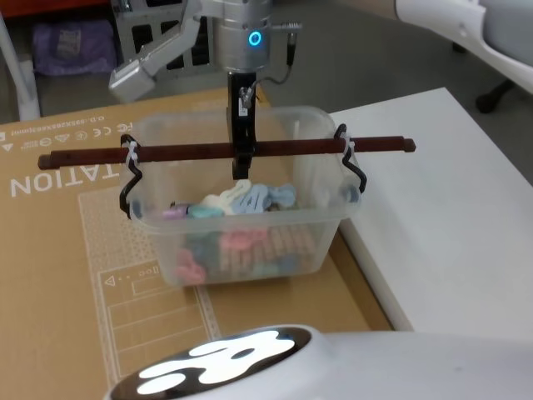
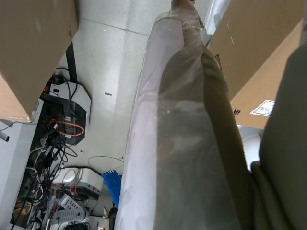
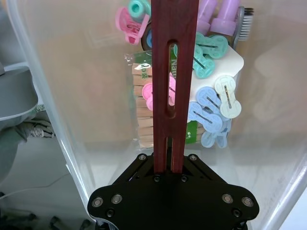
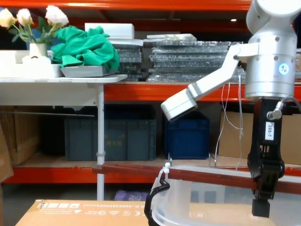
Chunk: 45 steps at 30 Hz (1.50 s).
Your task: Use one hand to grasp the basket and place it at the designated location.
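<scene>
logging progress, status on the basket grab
Right hand shut on wooden bar handle, mid-span. Basket over the cardboard box. Nothing seen in the way.

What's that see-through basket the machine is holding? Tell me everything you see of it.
The basket is a clear plastic tub with rounded corners, level over a brown cardboard sheet beside a white table. A long dark red-brown wooden bar spans its top as a handle, joined at each end by black hooks and white zip ties. Inside lie pastel plastic and plain wooden clothes pegs. The right gripper is shut on the bar's middle.
</scene>
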Each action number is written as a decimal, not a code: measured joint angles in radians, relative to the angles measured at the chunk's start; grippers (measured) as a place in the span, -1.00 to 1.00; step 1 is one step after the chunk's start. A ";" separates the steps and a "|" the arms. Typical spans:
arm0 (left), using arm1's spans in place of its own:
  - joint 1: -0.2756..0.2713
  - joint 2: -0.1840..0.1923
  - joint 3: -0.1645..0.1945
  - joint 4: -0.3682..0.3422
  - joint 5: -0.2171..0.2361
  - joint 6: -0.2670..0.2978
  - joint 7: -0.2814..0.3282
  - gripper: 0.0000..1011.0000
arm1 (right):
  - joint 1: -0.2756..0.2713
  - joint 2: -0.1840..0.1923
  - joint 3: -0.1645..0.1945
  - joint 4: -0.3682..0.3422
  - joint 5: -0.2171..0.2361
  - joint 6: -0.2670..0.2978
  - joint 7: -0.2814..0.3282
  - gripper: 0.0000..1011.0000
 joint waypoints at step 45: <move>0.000 0.000 0.000 0.000 0.000 0.000 0.000 -1.00 | 0.061 0.385 0.124 -0.315 -0.098 0.375 -0.045 -1.00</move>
